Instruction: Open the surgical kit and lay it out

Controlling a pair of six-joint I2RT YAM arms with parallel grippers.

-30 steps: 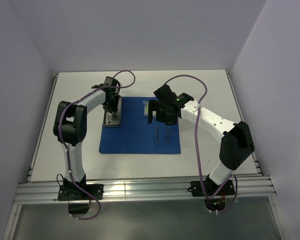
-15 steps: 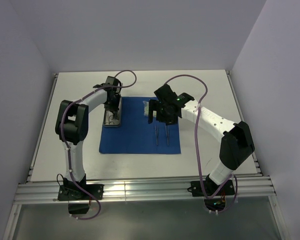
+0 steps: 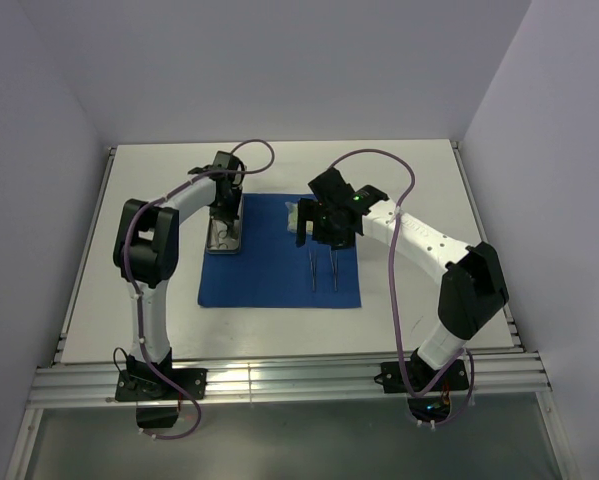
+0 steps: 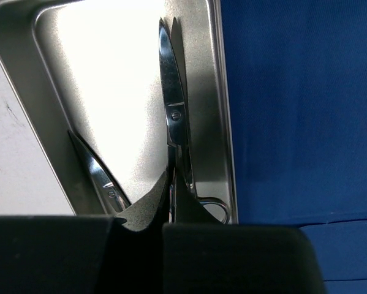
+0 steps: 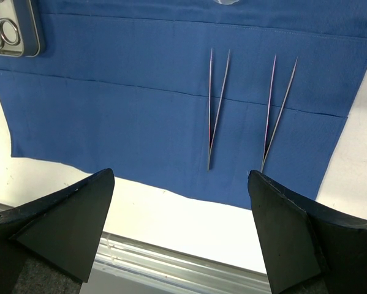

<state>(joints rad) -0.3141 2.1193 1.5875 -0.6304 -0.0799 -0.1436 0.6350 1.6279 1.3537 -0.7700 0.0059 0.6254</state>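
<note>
The left end effector [image 4: 172,184] hangs over the small rectangular steel tray [image 4: 79,55] with its jaws closed. Its tips meet on the shank of a pair of ring-handled steel scissors [image 4: 173,110], just below the pivot. Whether they actually pinch the metal cannot be told. The blades point away from this end effector along the tray's wall, and one ring handle peeks out beside the fingers. A second pair of scissors [image 4: 97,174] lies on the other side of the fingers, mostly hidden under them. The tray sits at the edge of the royal-blue cloth wrap [image 4: 293,110], which is spread flat on the white worktop [image 5: 171,211].

The right end effector [image 5: 180,177] hovers over the cloth's near edge with its jaws wide apart and nothing between them. Two thin steel tweezers [image 5: 217,104] [image 5: 280,107] lie side by side on the cloth just ahead of it, tips away from it, apart from each other. The tray's corner shows far off to its left. In the overhead view, a small whitish packet [image 3: 301,212] lies on the cloth just beyond this end effector, partly hidden by it.
</note>
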